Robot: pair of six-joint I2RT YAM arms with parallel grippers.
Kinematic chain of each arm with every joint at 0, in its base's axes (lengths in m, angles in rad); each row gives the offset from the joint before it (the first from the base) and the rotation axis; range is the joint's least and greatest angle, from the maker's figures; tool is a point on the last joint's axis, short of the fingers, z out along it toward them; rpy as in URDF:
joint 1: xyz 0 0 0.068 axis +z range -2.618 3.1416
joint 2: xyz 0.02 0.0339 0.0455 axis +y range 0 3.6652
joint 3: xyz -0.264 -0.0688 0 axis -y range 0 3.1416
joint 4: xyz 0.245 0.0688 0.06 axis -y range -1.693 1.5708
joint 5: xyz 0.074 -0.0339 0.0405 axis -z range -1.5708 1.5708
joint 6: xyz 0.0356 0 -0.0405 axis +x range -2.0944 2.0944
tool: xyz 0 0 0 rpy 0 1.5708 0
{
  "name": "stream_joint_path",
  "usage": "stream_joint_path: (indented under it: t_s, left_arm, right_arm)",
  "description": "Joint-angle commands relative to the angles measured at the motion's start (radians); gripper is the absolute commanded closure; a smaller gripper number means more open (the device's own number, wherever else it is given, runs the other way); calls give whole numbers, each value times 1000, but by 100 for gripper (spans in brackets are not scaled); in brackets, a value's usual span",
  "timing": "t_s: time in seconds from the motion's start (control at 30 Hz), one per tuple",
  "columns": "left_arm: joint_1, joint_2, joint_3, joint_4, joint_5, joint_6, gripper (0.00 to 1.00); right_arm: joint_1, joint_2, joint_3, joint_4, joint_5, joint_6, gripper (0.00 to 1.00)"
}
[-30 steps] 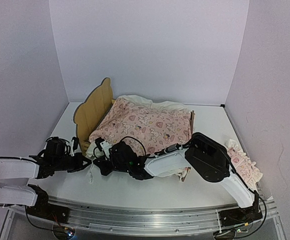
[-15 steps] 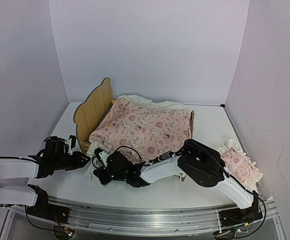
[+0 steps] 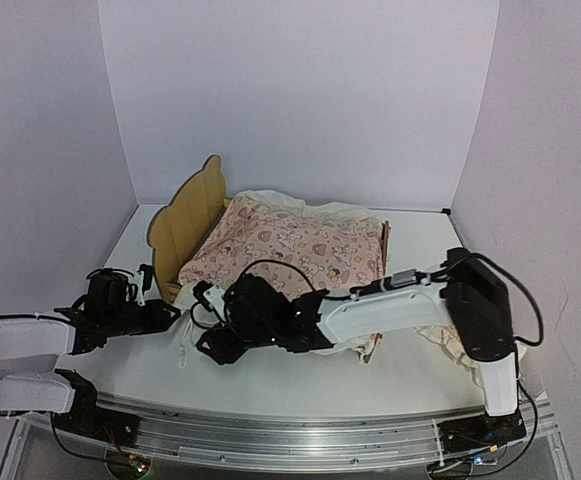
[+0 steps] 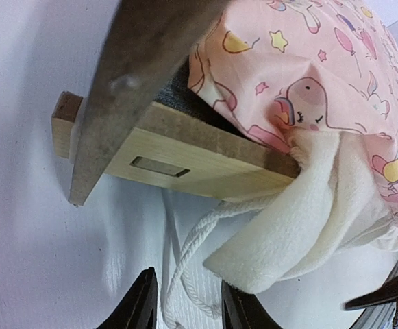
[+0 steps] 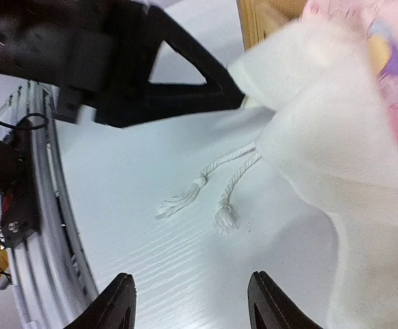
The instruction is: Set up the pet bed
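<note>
Left wrist only: pale-wood bed base [image 4: 185, 92]; left end effector [image 4: 188, 308], right end effector [image 5: 193, 305] spread.

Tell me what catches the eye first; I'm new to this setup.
The pale-wood pet bed with scalloped headboard sits mid-table, with a pink heart-print quilt spread over it. At its near headboard corner the left gripper and right gripper, both open, face each other across the quilt's cream hanging corner and a white twisted cord.
</note>
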Motion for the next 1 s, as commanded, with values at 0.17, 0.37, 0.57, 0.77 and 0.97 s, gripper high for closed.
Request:
stream_joint_path:
  t_s: [0.17,0.37,0.57,0.77,0.97]
  left_arm:
    - [4,-111,45,-58,28,77,67]
    - [3,-215,107,-156,87,104,65]
    - [4,-304,165,-180,107,202,62]
    - [10,-301,225,-207,149,266,61]
    - [53,-275,333,-147,245,366,60]
  right_arm:
    - [-102,-354,15,-592,346,203,45]
    - [-311,-425,19,-928,502,353,40]
    - [-475,-378,10,-946,377,322,40]
    - [-591,-334,-50,-947,319,298,44]
    - [-715,-310,-25,-942,228,185,47]
